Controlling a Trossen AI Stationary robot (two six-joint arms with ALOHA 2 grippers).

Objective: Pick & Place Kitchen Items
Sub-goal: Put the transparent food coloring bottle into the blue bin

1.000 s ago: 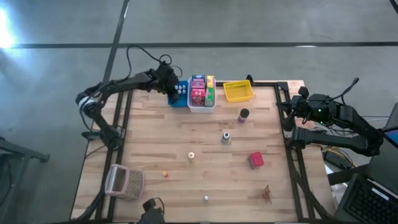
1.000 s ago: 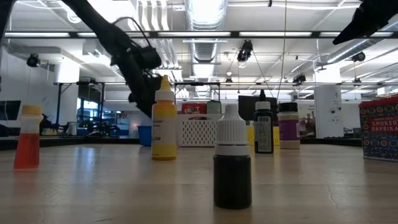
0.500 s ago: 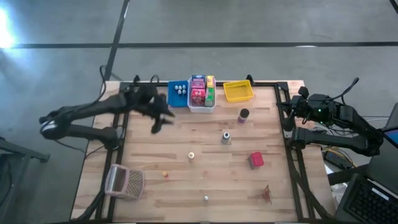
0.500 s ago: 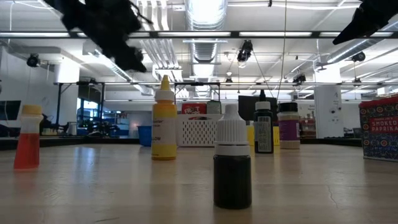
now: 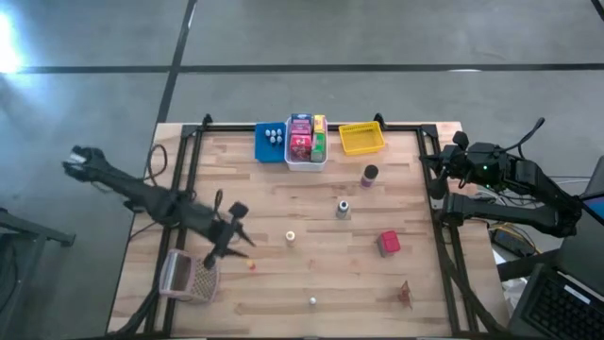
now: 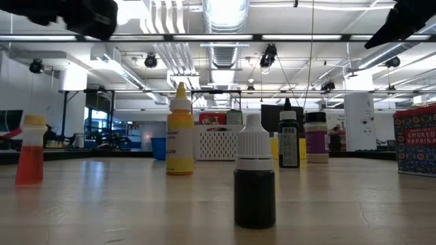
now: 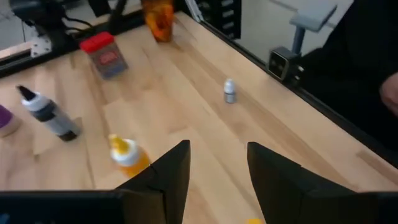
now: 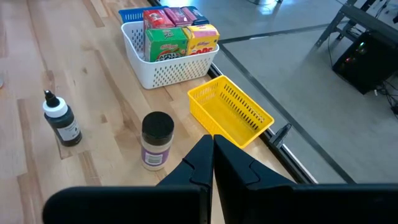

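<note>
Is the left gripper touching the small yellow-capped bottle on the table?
Apart. In the left wrist view, the left gripper stands open and empty, and bare wood separates its fingers from the yellow-capped bottle.

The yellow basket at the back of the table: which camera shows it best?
The right wrist view: the yellow basket fills mid-frame, mesh walls plain. The high view shows it small; the low view mostly hides it behind bottles; the left wrist view misses it.

— How many bins along the top edge?
— Three: a blue bin point(image 5: 270, 143), a white bin point(image 5: 306, 161), a yellow bin point(image 5: 362, 139).
— And loose on the wood?
— One red box point(image 5: 389, 243), one pink basket point(image 5: 190, 276) at lower left, two dark jars point(image 5: 369, 175).
</note>
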